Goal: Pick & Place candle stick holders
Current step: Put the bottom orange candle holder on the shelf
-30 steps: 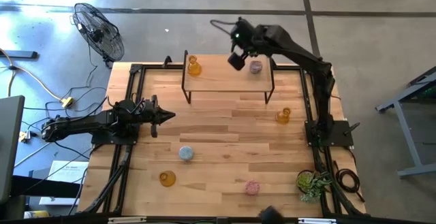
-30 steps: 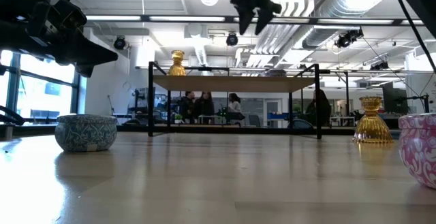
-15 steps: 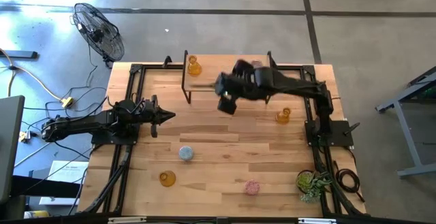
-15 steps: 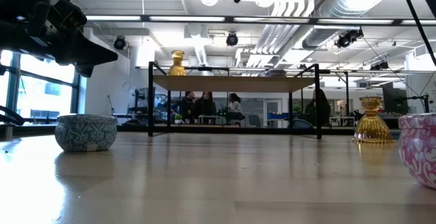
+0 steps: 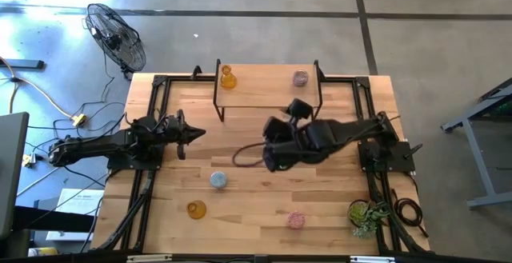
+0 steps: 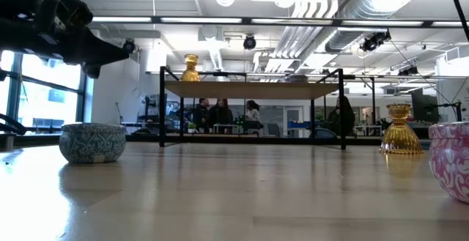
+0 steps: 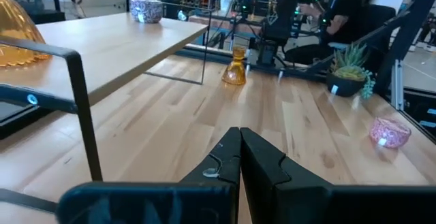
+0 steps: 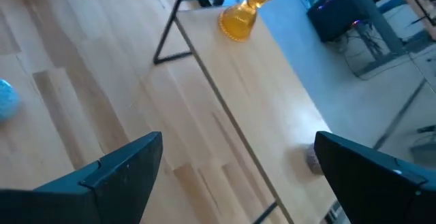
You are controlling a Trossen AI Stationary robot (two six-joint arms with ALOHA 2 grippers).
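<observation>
A low shelf [image 5: 268,95] stands at the far middle of the table, with an amber candle stick holder [image 5: 227,77] on its left end and a pink one [image 5: 300,77] on its right end. A pale blue holder [image 5: 218,181], an amber one [image 5: 196,209] and a pink one [image 5: 296,220] sit on the near half of the table. Another amber holder [image 6: 399,138] stands at the right. My right gripper [image 5: 274,149] hangs open high over the table's middle, holding nothing. My left gripper [image 5: 196,133] waits shut at the left side.
A green potted plant [image 5: 366,215] stands at the near right corner. Black frame rails [image 5: 156,95] run along the table's left and right sides. A fan [image 5: 116,35] stands on the floor beyond the far left corner. People sit in the room behind [image 6: 220,113].
My right gripper has swung from above the shelf's right end, by the pink holder, toward the table's near edge. It stayed high, rolled as it went, and its fingers stayed open. The pink holder remains on the shelf.
</observation>
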